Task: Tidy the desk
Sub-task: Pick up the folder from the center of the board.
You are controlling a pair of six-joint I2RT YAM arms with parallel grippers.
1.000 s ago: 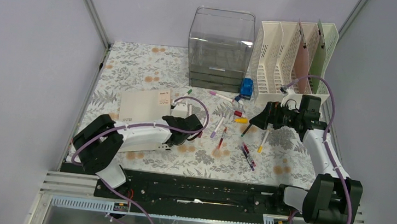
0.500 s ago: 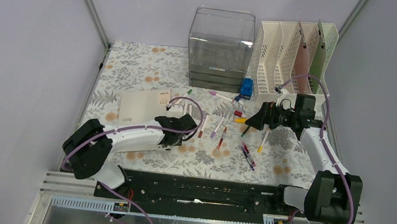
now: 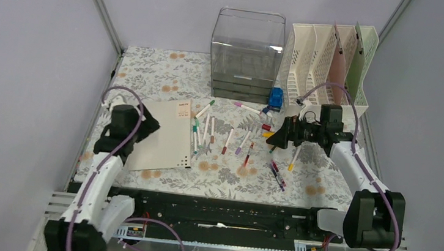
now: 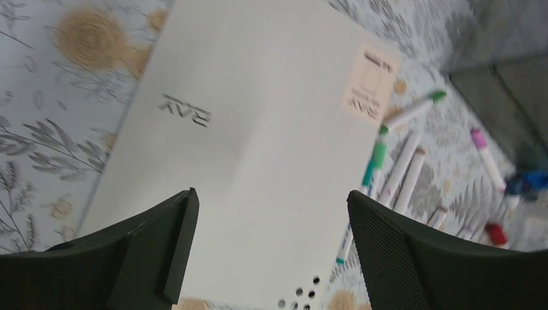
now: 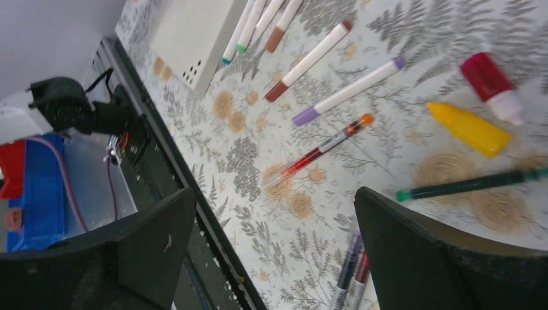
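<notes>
My left gripper (image 4: 270,216) stands wide with nothing between the fingers, hanging over the near part of the white pad (image 4: 258,129). My right gripper (image 5: 271,206) is just as wide and just as empty, tilted above the red pen (image 5: 320,152), with the yellow bottle (image 5: 468,129) and the green pen (image 5: 478,184) near it. The desk (image 3: 151,69) lies under all of this, its flowered cloth running from the black rail (image 3: 223,212) out to the clear drawer box (image 3: 246,54) and the file rack (image 3: 327,62).

My worry on the left is that the pad lies flat. My fingers could skid across its cover, or shove it sideways into the markers (image 4: 394,161) just beside its edge and scatter them. On the right the pens are thin and crowded, so closing on one may pinch a neighbour too, or set it rolling toward the rail. A fingertip pressed too low could also snag the cloth and drag everything with it.
</notes>
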